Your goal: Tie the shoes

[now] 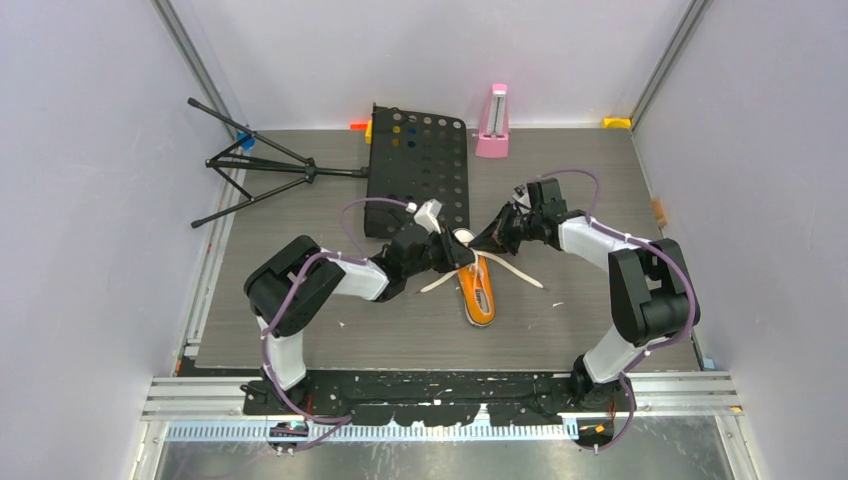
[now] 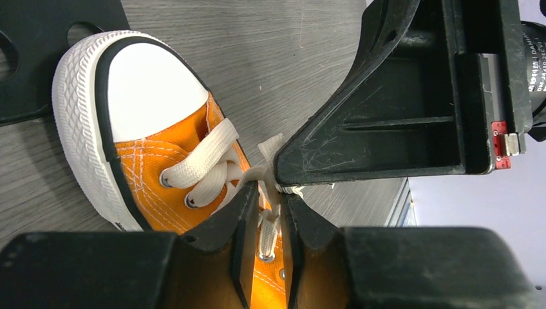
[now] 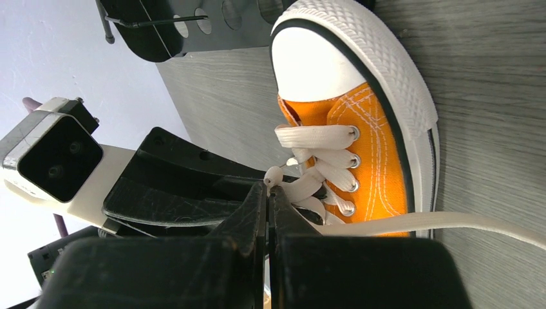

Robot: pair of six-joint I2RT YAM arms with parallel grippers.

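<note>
Between the left gripper (image 1: pixel 462 255) and the right gripper (image 1: pixel 497 240), seen from above, lies the toe end of the orange shoe (image 1: pixel 480 295), its heel pointing back toward the arm bases. White laces (image 1: pixel 520 272) trail over the table (image 1: pixel 320 328) on either side of the grippers. Beyond them sit a black perforated stand plate (image 1: pixel 420 170), a tripod (image 1: pixel 260 165) and a pink metronome (image 1: pixel 492 125).

From the left wrist, the fingers (image 2: pixel 232 219) are drawn nearly together, not yet pinching the lace strand that runs between them over an eyelet. The white toe cap (image 2: pixel 151 90) lies ahead and to their left. The right gripper reaches in from the right, its tip touching the laces just ahead.

From the right wrist, the fingertips (image 3: pixel 252 209) are pressed together on a small loop of lace. The shoe lies just ahead to the right, with the left gripper close on the left.
</note>
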